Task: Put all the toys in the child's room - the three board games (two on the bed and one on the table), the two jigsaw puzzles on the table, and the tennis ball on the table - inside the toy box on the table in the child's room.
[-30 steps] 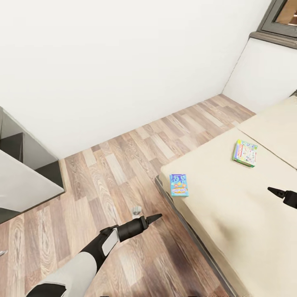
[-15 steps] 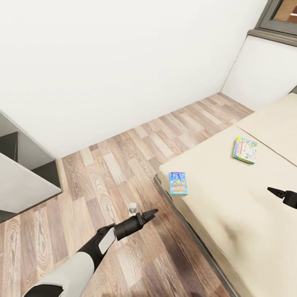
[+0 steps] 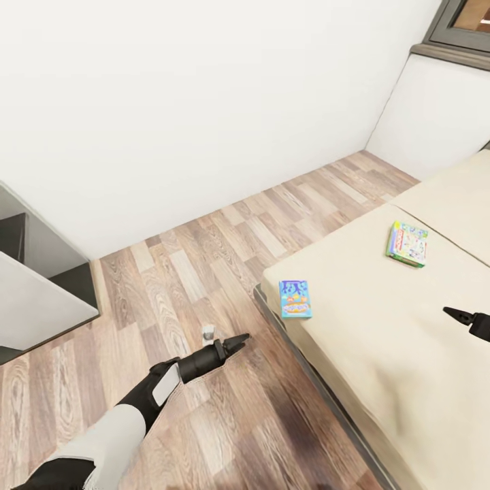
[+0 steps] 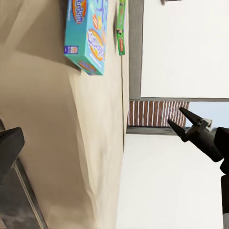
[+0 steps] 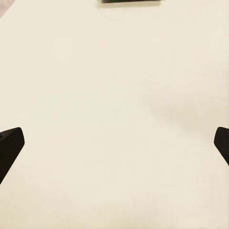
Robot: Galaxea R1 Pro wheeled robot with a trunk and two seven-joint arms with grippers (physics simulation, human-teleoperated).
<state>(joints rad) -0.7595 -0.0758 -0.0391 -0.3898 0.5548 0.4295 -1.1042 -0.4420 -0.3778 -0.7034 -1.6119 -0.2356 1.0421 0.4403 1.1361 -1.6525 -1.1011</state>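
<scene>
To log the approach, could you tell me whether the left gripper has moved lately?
Yes: the left gripper has moved a little.

I count two board games on the bed point(image 3: 381, 340): one blue box point(image 3: 295, 299) near the corner and one green-edged box point(image 3: 407, 243) farther up. I also see one small grey part point(image 3: 208, 333) on the left gripper, and one window point(image 3: 469, 24).
</scene>
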